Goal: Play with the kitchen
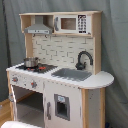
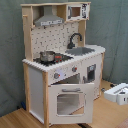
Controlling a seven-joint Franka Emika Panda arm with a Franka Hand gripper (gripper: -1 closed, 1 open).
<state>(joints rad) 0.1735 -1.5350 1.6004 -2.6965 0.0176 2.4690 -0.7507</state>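
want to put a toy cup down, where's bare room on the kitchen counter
The rounded counter end beyond the sink is bare, and so is the sink basin. The stovetop is crowded: a small pot sits on it. The faucet stands behind the sink.

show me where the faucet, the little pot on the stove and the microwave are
faucet (image 1: 84,59): first exterior view, on the black curved spout above the sink.
pot (image 2: 47,56): second exterior view, on its metal side wall.
microwave (image 1: 72,23): first exterior view, on the door window.
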